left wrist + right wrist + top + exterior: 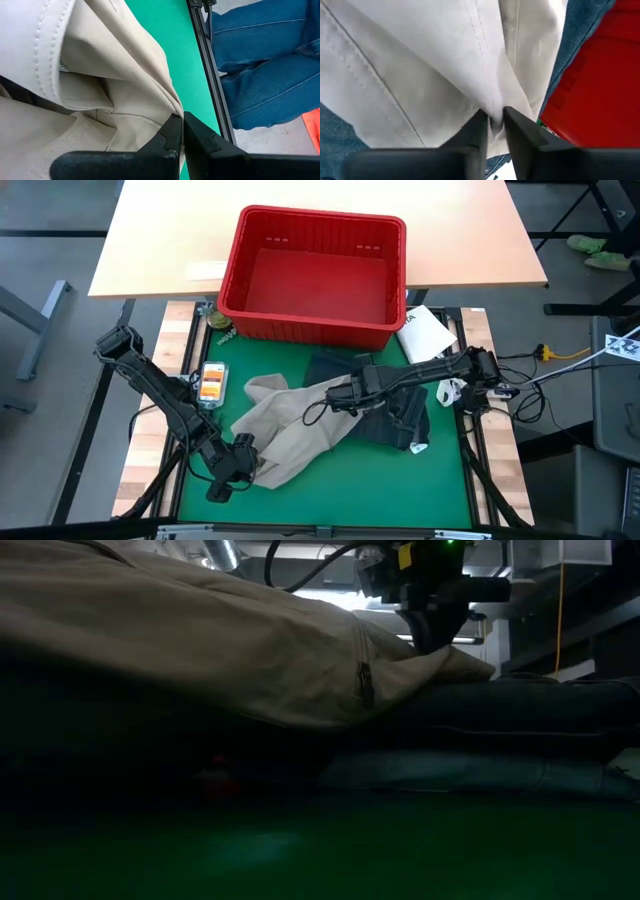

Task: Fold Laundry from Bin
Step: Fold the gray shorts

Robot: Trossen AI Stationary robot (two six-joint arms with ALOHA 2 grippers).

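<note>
khaki stretched between two pincers

khaki trousers (290, 420) lie on the green bench (330, 500) in front of the red bin (312, 275), partly over the jeans (390, 415). my left pincer (181, 131) is pressed together on a trouser edge near the front; my right pincer (494, 125) pinches a fold with its tips slightly apart. i judge i'm holding two ends so the cloth can be spread flat for folding.
</note>
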